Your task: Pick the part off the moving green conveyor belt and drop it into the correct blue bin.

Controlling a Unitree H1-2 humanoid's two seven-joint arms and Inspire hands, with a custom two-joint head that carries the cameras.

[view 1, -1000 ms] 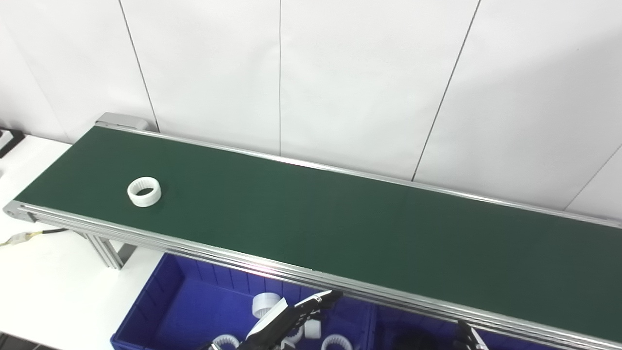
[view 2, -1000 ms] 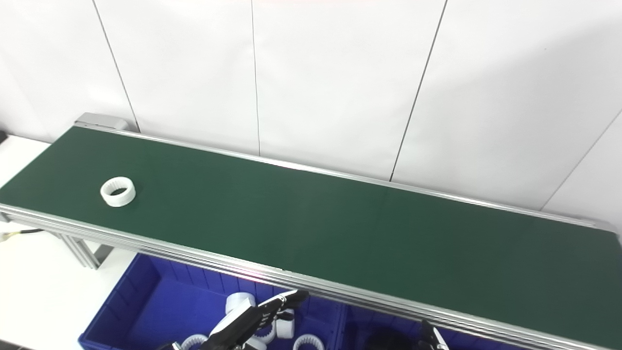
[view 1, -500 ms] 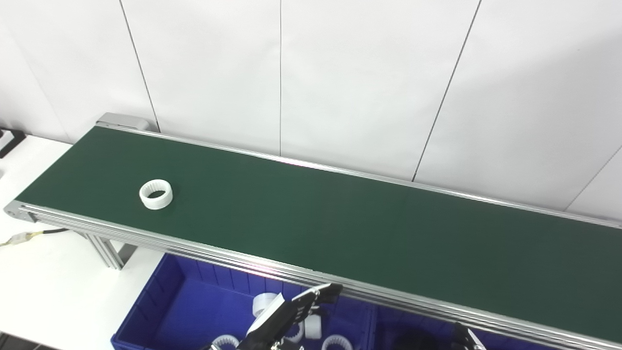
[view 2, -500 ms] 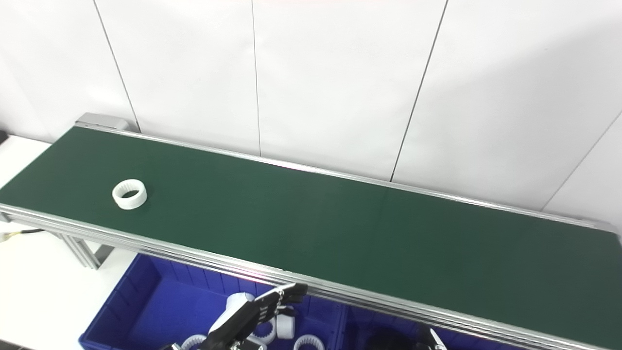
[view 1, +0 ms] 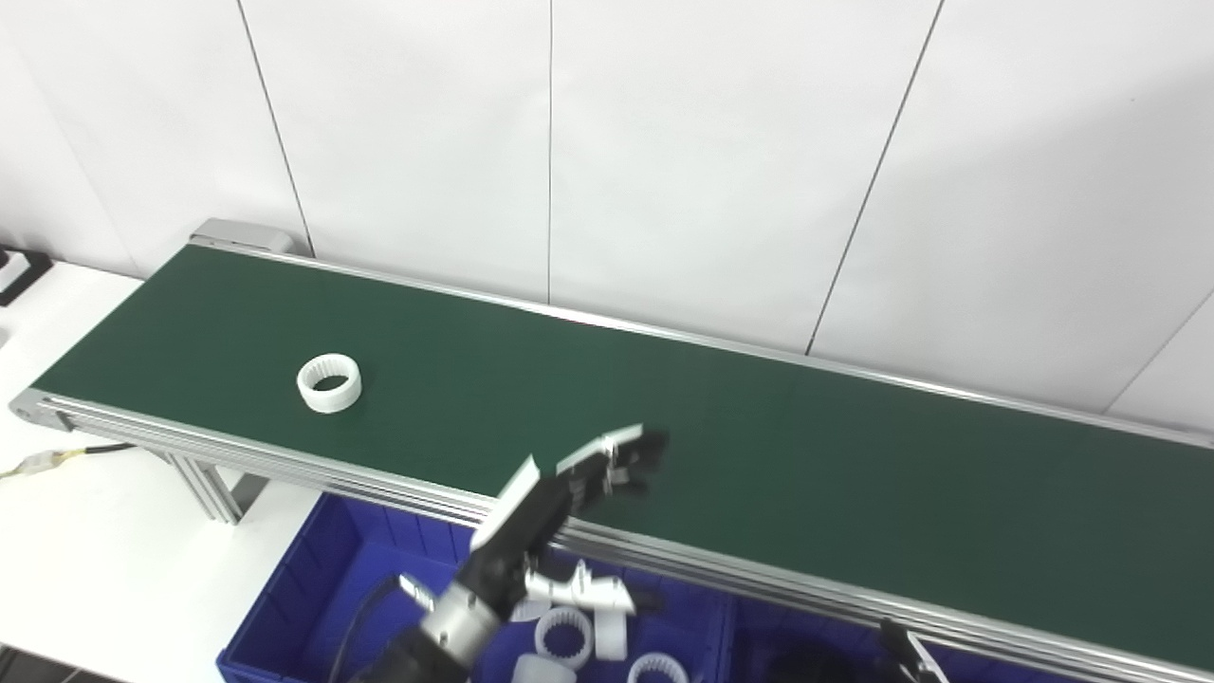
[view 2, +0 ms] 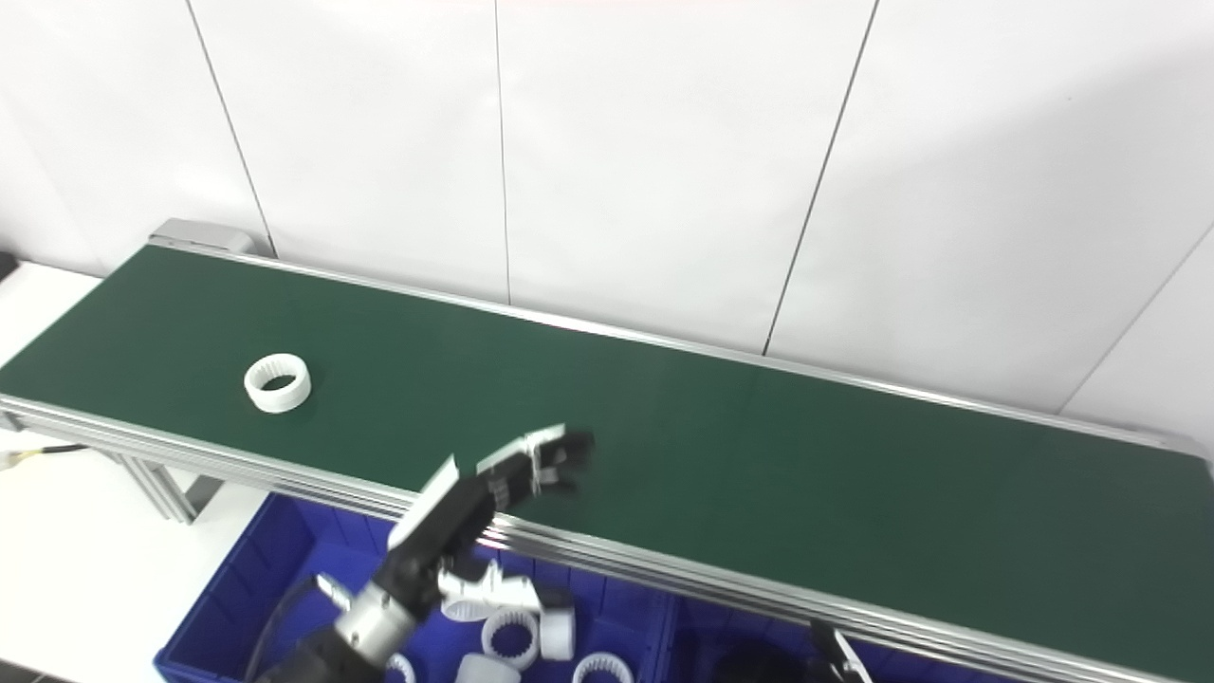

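**beltwatcher:** Going biggest first: the green conveyor belt (view 1: 759, 455) runs the whole width, slanting down toward the right, with the white wall panels (view 1: 711, 161) right behind it. Tucked under its near rail is the blue bin (view 1: 313, 588), which makes sense to me, since a part lifted off the belt only needs a short trip to get dropped in. There are already a few white rings in there (view 1: 564, 637).

**servo_sam:** And the hands?

**beltwatcher:** The left hand (view 1: 569, 489) is up over the belt's near edge, fingers spread a bit and lightly curled, thumb apart, holding nothing. My guess is it's parked ahead of the part so the belt brings the thing to it. The right hand (view 1: 906, 655) is just a sliver at the bottom edge, so I can't tell if it's spread or closed.

**servo_sam:** Where's the part?

**beltwatcher:** The white ring (view 1: 329, 383) is lying flat on the belt near its left end, well apart from the hand. Short, thick-walled, with fine ribbing around the inside, and looks like the same kind as the ones in the bin.
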